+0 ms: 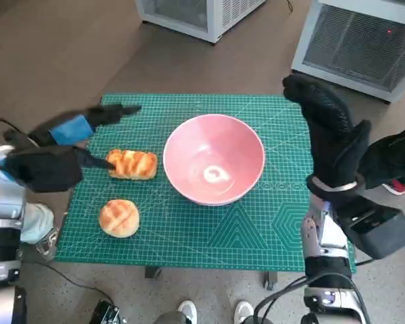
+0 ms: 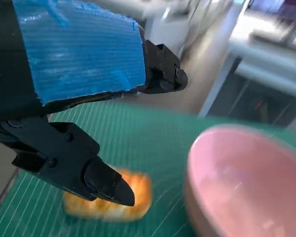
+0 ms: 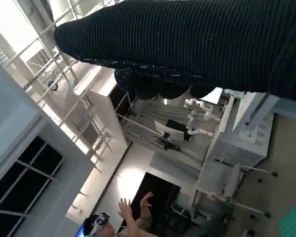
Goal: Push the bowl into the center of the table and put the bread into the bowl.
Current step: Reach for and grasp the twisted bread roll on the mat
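With the pink bowl (image 1: 214, 167) mid-tabletop, the long bread (image 1: 132, 164) at its nine o'clock looks soft and light, best pinched across its middle by the released left robot hand (image 1: 61, 152); the right robot hand (image 1: 329, 131) hovers empty.

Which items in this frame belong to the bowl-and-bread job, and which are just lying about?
Job: pink bowl; long bread beside the left hand; round bread; right hand, raised.

Lying about: green cutting mat; white units on the floor; a person.
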Motion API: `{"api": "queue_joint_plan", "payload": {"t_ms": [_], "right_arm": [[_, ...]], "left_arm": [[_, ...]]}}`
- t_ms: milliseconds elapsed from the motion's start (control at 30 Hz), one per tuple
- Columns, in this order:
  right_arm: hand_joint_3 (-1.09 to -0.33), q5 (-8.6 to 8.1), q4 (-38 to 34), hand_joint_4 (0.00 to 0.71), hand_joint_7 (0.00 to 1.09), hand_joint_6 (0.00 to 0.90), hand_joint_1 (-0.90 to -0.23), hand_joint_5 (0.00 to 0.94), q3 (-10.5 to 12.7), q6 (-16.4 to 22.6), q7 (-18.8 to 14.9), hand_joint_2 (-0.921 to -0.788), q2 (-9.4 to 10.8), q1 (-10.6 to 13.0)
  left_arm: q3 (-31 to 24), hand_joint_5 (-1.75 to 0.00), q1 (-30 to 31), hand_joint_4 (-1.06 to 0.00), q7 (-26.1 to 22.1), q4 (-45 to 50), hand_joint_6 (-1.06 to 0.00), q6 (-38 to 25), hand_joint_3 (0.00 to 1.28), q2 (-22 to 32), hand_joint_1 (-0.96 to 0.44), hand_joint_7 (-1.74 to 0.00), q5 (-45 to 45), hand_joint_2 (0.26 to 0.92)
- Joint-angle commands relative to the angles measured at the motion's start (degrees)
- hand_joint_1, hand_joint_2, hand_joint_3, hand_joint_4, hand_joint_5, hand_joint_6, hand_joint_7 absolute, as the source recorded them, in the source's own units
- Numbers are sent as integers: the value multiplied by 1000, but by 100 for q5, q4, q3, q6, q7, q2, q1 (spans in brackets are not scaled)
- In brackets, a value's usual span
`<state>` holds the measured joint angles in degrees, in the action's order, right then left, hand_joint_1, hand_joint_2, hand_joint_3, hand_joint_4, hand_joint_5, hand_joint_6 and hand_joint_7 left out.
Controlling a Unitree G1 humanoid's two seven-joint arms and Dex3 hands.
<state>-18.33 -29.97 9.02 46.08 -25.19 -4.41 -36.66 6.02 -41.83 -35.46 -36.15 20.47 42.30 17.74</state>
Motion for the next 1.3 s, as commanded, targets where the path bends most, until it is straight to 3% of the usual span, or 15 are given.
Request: {"api": "queue_joint_plan", "payload": {"t_ms": [33, 400, 700, 767, 867, 933, 967, 1000, 1033, 1100, 1200, 1300], "right_arm": [[-772, -34, -149, 266, 347, 240, -754, 0, 24, -40, -47, -921, -11, 44], [-773, -18, -229, 266, 356, 235, -752, 0, 42, -34, -47, -921, -54, 5], [-764, -15, -198, 265, 365, 232, -753, 0, 42, -85, -36, -921, -67, 18], [-763, -10, -189, 265, 367, 232, -754, 0, 38, -88, -35, -921, -66, 28], [-763, -27, -181, 264, 369, 231, -753, 0, 36, -108, -46, -921, -69, 33], [-761, -40, -165, 264, 371, 230, -754, 0, 35, -112, -61, -921, -72, 49], [-761, -45, -150, 264, 371, 229, -754, 0, 33, -115, -65, -921, -72, 59], [-760, -49, -149, 264, 373, 229, -754, 0, 34, -117, -69, -921, -72, 61], [-760, -57, -146, 264, 374, 229, -755, 0, 33, -118, -77, -921, -70, 65], [-759, -72, -144, 264, 375, 228, -755, 0, 31, -123, -93, -921, -65, 71], [-755, -85, -144, 269, 379, 229, -755, 3, 28, -131, -114, -921, -58, 74], [-752, -104, -141, 270, 382, 229, -755, 3, 24, -141, -136, -921, -54, 70]], "left_arm": [[331, -1, -239, -180, 235, -303, -315, 84, 10, -72, -72, -20, 382, 729], [909, 0, -586, -164, 500, -1036, -309, -471, 9, -410, -83, -3, 996, 739], [1308, -10, -1011, -189, 679, -2187, -318, -575, 10, -751, -55, -7, 1259, 753], [1402, -13, -1078, -235, 854, -2441, -359, -526, 10, -819, -44, -15, 1356, 757], [1550, -31, -1134, -396, 1206, -2715, -490, -386, 16, -876, -13, -38, 1504, 786], [1660, -82, -1147, -604, 1573, -2889, -627, -238, 23, -898, 16, -83, 1648, 824], [1705, -89, -1142, -653, 1768, -2958, -657, -143, 22, -897, 21, -95, 1707, 834], [1741, -457, -1147, -679, 1911, -3024, -599, -70, 53, -900, 14, -525, 1748, 865], [1782, -712, -1146, -680, 2079, -3080, -546, 30, 86, -891, 9, -815, 1801, 885], [1839, -931, -1147, -700, 2321, -3166, -531, 199, 95, -868, 5, -1022, 1863, 902], [1853, -1083, -1159, -724, 2506, -3247, -568, 386, 75, -834, 2, -1117, 1862, 915], [1794, -1127, -1179, -731, 2517, -3256, -587, 549, 67, -786, 1, -1148, 1770, 918]]}}
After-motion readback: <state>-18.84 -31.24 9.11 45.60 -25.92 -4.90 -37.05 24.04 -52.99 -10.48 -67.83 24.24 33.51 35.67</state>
